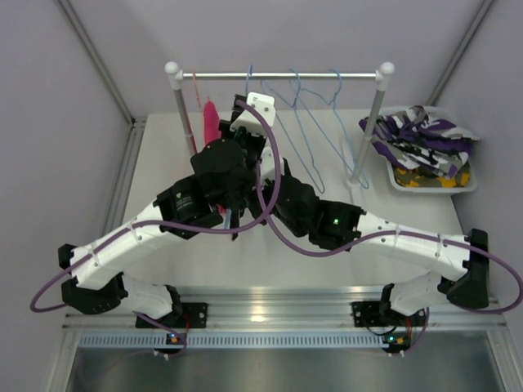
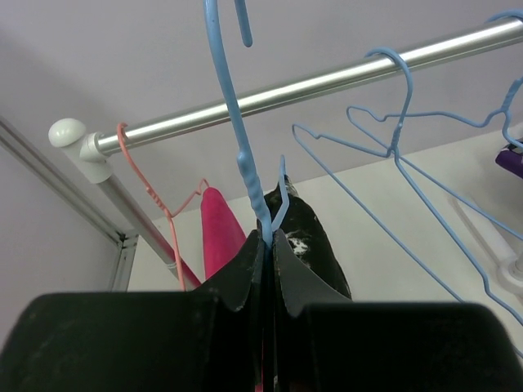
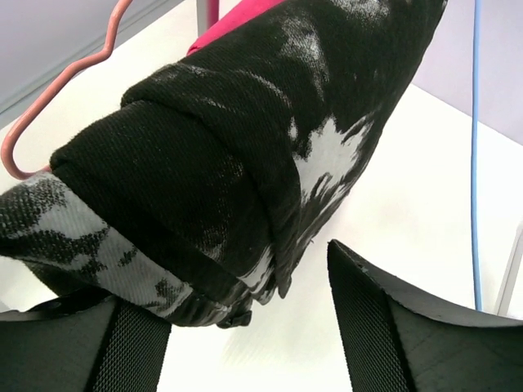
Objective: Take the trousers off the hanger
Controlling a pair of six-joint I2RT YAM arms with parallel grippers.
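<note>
My left gripper is shut on the neck of a blue hanger, whose hook stands beside the rail. The black trousers with white print hang from it behind my fingers. In the top view this gripper sits just under the rail. My right gripper is open beneath the black trousers; their folded end rests over its left finger. The hot pink trousers hang on a pink hanger at the rail's left end.
Two empty blue hangers hang on the rail to the right. A white basket at the back right holds the purple camouflage trousers over the yellow-olive pair. Rack posts stand at both ends.
</note>
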